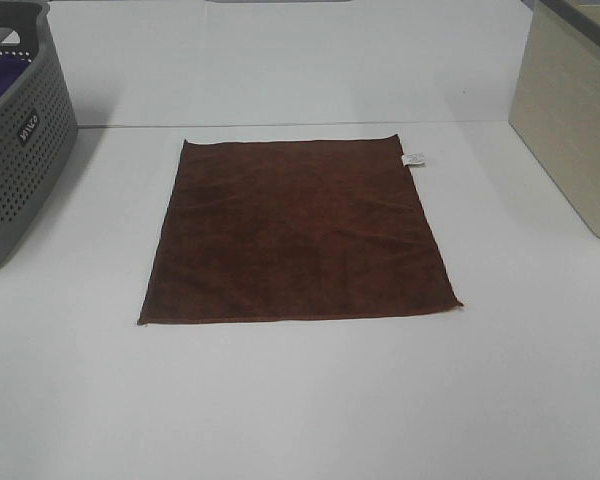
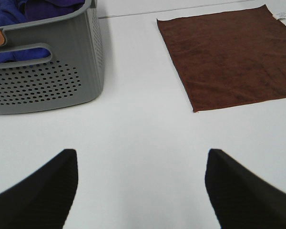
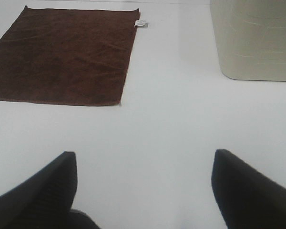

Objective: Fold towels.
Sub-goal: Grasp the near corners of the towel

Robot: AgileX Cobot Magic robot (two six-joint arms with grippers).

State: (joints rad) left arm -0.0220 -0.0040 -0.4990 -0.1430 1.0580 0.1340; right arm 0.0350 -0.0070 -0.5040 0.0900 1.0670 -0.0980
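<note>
Towel [image 1: 298,235] lies flat on the desk [image 1: 300,410] as my left gripper [image 2: 140,191] and right gripper [image 3: 144,191] hang open; I should pinch both near corners evenly.

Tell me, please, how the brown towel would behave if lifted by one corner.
The brown towel lies flat and thin, so it will probably drape limply. Its fuzzy surface likely grips the white table, so pushing may bunch it.
</note>
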